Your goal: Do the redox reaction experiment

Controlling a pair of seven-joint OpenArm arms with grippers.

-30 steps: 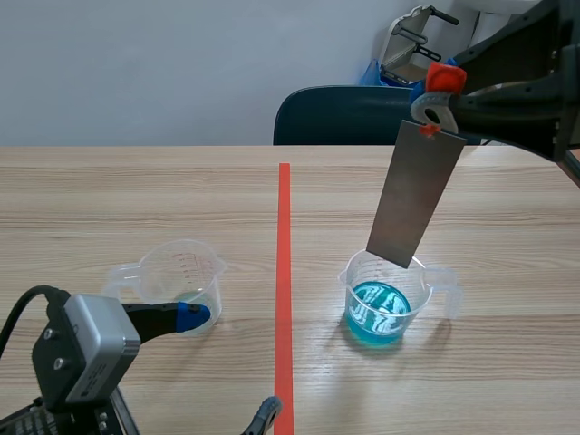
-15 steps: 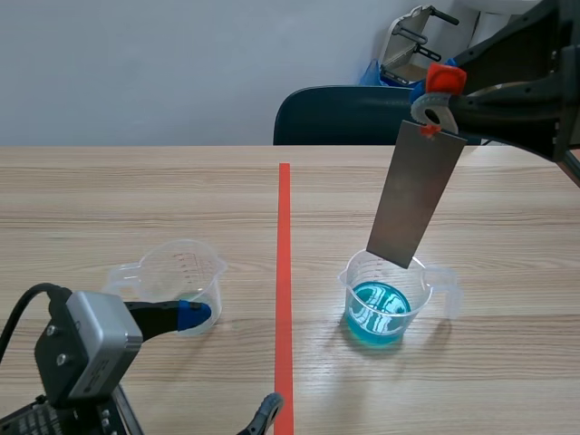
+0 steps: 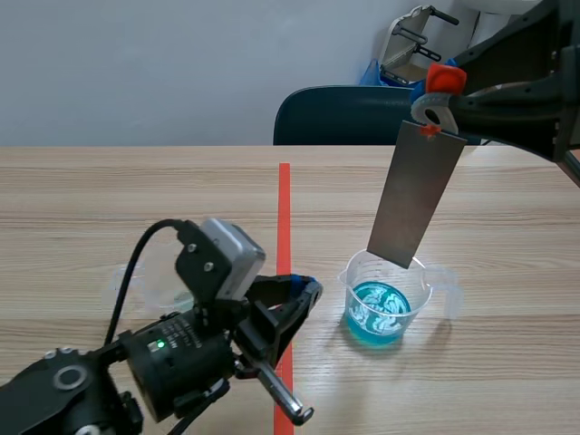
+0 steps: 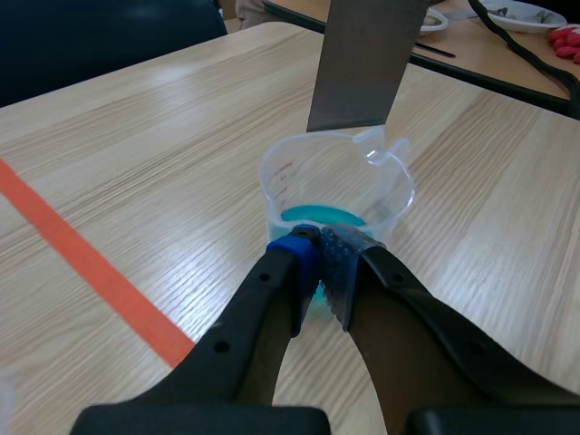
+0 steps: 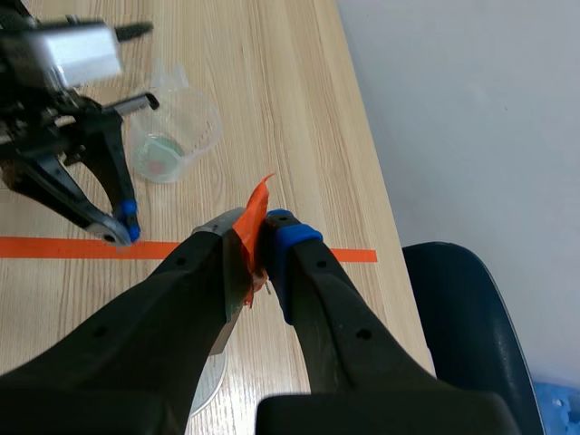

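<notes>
Both grippers were found closed. The left gripper (image 4: 322,261) was pressed together on nothing, and the cup (image 4: 288,186) with blue liquid was seen just ahead of its fingertips, apart from them. By the right gripper (image 5: 258,231) an orange tab (image 5: 259,201) at the top of the metal plate (image 3: 417,195) was pinched. The plate was hung tilted below that gripper, its lower edge at the cup's mouth; contact could not be judged. A second clear cup (image 3: 159,275) was partly hidden behind the left arm.

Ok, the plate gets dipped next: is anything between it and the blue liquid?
Nothing visible. The metal plate hangs just above the open cup; the left gripper is beside the cup, not over it.
</notes>
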